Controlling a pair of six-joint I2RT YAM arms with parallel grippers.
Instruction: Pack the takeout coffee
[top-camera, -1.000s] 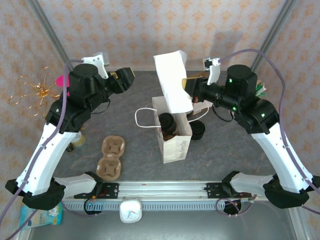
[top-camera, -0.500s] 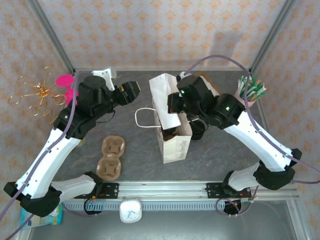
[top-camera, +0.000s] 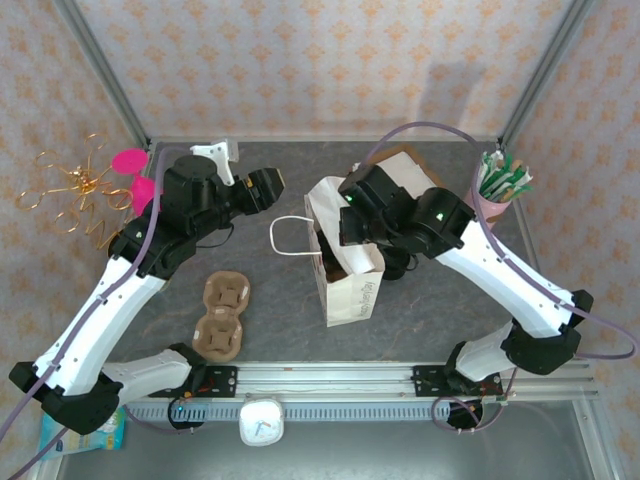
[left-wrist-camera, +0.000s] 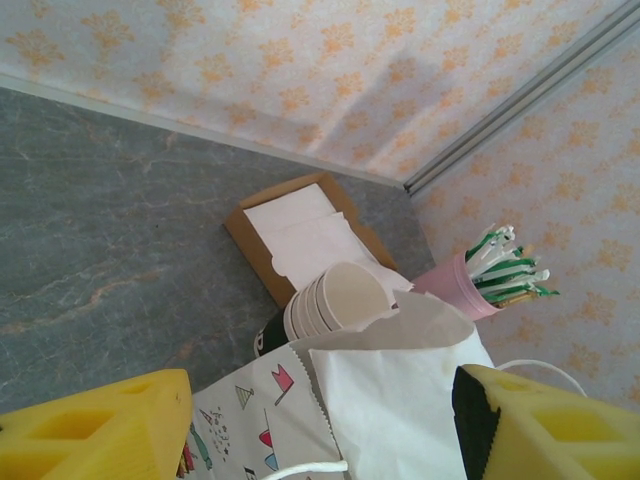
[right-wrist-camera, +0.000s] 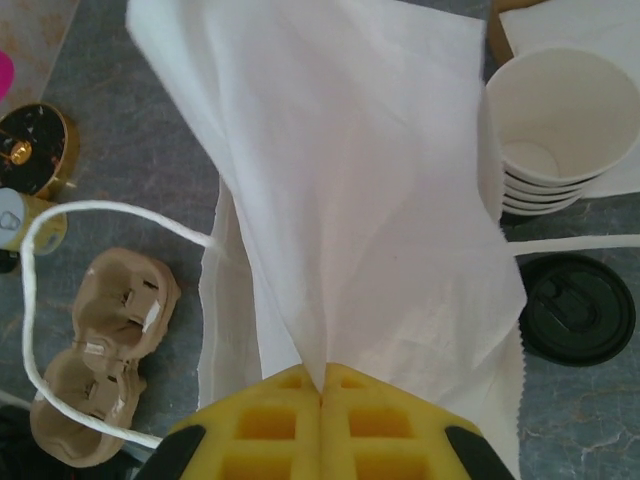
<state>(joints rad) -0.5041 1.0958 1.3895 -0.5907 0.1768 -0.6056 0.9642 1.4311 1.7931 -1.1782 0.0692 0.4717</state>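
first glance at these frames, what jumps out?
The printed white paper bag stands at centre, and the right gripper is over it with its yellow jaws shut on a separate sheet of white paper. The left gripper hovers open to the bag's left. A brown pulp cup carrier lies further left, nearer the arm bases.

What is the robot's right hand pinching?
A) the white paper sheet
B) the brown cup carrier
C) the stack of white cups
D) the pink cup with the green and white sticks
A: in the right wrist view, the right hand is closed tight on a fold of the white paper sheet, with the paper running straight in between its two halves.
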